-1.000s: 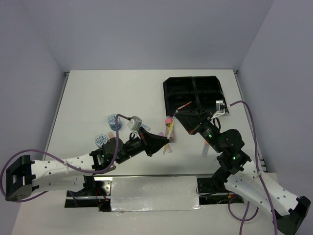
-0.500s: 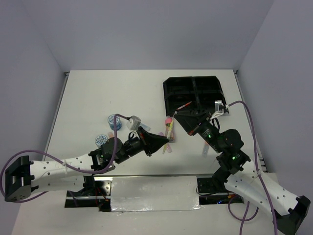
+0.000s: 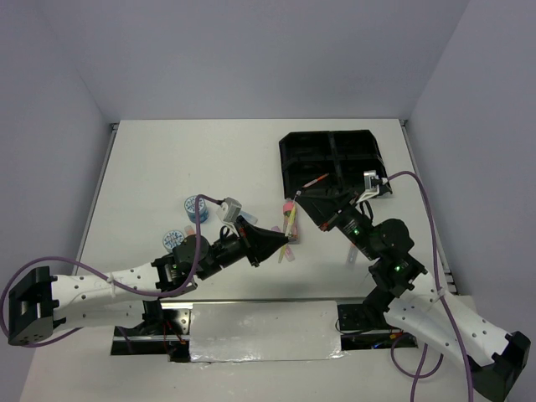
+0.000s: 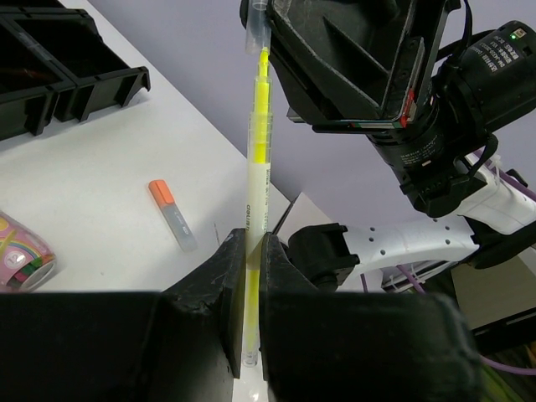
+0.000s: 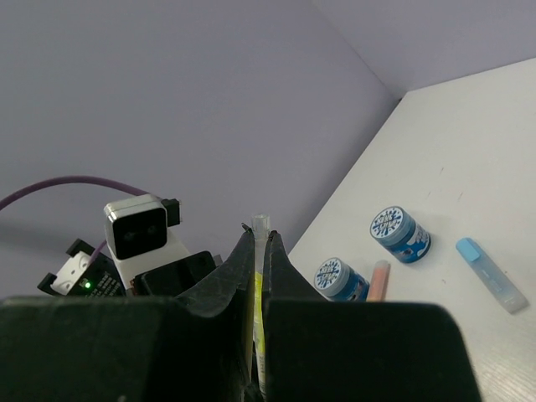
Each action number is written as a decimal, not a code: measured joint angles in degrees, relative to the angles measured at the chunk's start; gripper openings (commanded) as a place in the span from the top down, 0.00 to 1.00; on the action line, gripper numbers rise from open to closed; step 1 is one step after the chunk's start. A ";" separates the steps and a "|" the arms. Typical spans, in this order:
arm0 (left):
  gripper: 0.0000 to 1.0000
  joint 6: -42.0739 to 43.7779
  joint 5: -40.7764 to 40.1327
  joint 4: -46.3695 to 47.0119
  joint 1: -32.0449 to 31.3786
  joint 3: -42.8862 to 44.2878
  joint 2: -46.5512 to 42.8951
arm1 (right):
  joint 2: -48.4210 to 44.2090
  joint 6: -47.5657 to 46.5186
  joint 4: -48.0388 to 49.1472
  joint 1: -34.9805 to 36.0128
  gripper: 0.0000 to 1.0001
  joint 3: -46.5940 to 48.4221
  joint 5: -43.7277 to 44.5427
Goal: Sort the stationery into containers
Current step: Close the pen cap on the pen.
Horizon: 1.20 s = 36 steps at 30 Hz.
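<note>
**Yellow pen aloft, sorting barely begun**

Your yellow pen (image 4: 255, 167) sits above the table (image 3: 167, 159), pinched by both the left gripper (image 4: 249, 251) and the right gripper (image 5: 260, 243). One orange pen (image 3: 316, 180) lies in the tray (image 3: 328, 134). The tape rolls (image 3: 195, 206) and an orange marker (image 4: 172, 213) await you.

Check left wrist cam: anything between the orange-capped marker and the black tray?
Nothing. In the left wrist view, the stretch from the orange-capped marker to the black tray is bare white table.
</note>
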 measured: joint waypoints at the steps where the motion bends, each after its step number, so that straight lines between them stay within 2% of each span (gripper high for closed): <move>1: 1.00 -0.02 0.00 -0.04 0.00 0.00 -0.02 | 0.13 0.00 0.02 0.02 1.00 0.00 0.00; 36: 1.00 4.66 -3.06 -5.60 0.28 0.00 -3.82 | 1.18 -1.29 -1.99 0.04 1.00 0.00 -4.79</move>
